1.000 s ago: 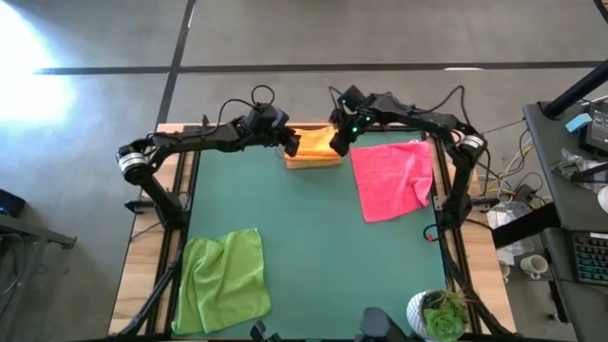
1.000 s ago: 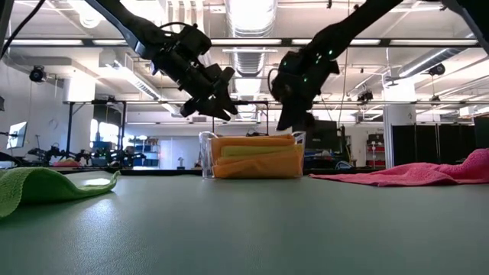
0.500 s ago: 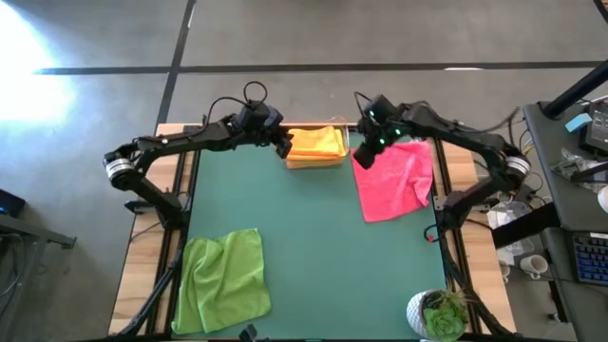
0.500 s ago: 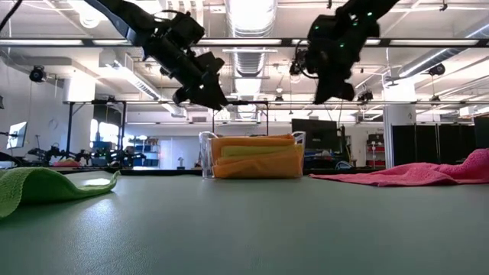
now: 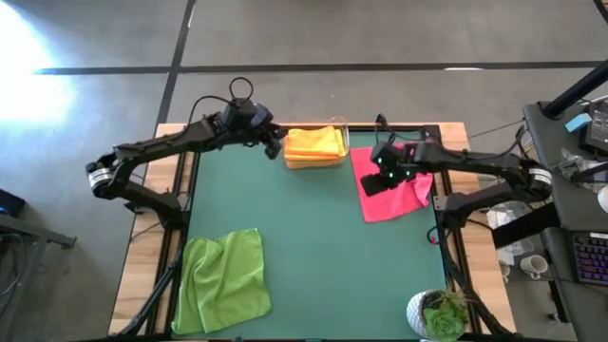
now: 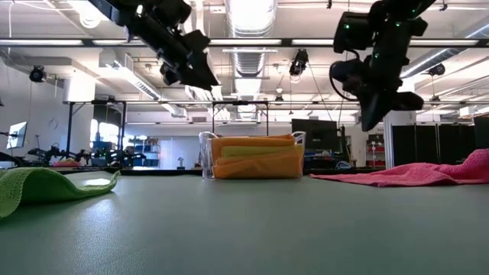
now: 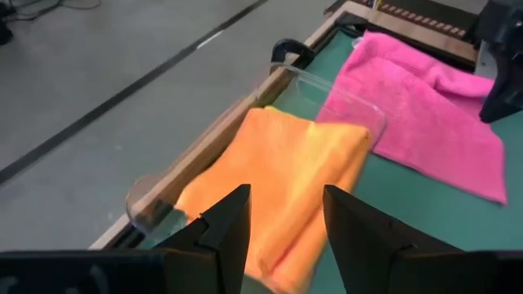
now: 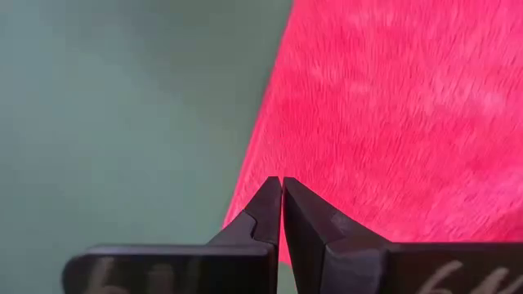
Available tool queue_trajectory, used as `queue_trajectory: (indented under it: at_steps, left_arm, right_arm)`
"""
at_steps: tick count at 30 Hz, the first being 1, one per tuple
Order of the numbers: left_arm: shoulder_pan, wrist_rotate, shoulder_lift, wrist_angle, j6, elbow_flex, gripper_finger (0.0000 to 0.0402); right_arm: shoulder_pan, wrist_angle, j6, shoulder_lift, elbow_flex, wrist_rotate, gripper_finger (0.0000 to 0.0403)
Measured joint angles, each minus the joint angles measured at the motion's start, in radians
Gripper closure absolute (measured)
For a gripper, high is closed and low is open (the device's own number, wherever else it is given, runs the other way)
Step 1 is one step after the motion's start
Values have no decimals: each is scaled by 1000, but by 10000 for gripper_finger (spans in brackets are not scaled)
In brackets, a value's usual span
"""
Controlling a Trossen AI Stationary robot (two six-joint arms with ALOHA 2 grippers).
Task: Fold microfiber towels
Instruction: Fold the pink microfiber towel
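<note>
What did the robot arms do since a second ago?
The right gripper, shut and empty, swung away from the bin and out over the pink towel. The left gripper, open, backed off a little from the bin. Nothing was picked up. The towels in the bin, the pink one and the green towel stayed put.

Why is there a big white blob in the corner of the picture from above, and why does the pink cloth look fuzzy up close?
High view: the white patch is glare on the floor, washing out that corner. Right wrist view: the pink towel looks smeared and soft beyond the right gripper, probably blur. Low view: bright ceiling lights leave the arms as dark shapes.
</note>
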Motion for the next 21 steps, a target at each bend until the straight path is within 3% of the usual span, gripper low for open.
queue_trajectory:
  at_steps: [10,15,21]
  left_arm:
    - [-78,2,-95,-57,7,-67,263]
    - [-133,2,-160,-51,4,-128,263]
    - [-172,2,-224,-51,-1,-204,263]
  right_arm:
    - [179,72,290,77,-63,150,394]
    - [220,81,340,175,-64,231,394]
    - [256,159,349,313,-59,235,394]
